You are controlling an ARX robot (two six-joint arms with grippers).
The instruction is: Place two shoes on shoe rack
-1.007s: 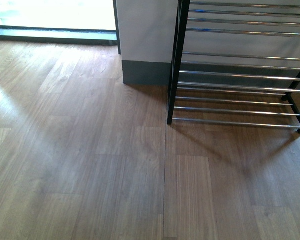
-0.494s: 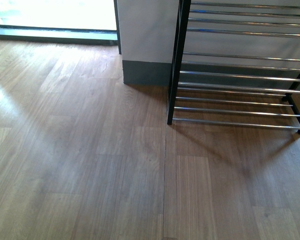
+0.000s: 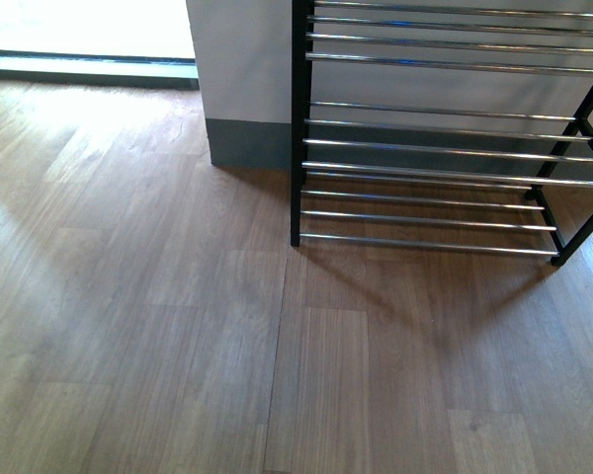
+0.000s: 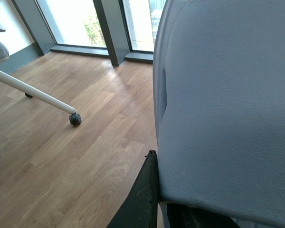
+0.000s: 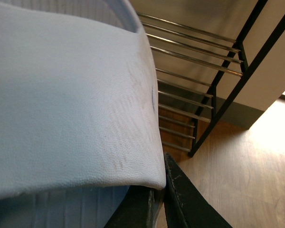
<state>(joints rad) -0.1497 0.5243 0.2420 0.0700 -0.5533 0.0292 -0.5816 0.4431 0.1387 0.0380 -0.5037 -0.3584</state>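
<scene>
Our right gripper [image 5: 162, 202] clamps the right slipper [image 5: 61, 95], our left gripper [image 4: 154, 209] the left slipper [image 4: 228, 95]; the rack [image 3: 425, 178] stands ahead-right, bars crosswise, nearer our right arm

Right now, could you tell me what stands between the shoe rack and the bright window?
In the front view, a white wall corner with grey skirting stands between the shoe rack and the window. The wooden floor before them is bare.
</scene>
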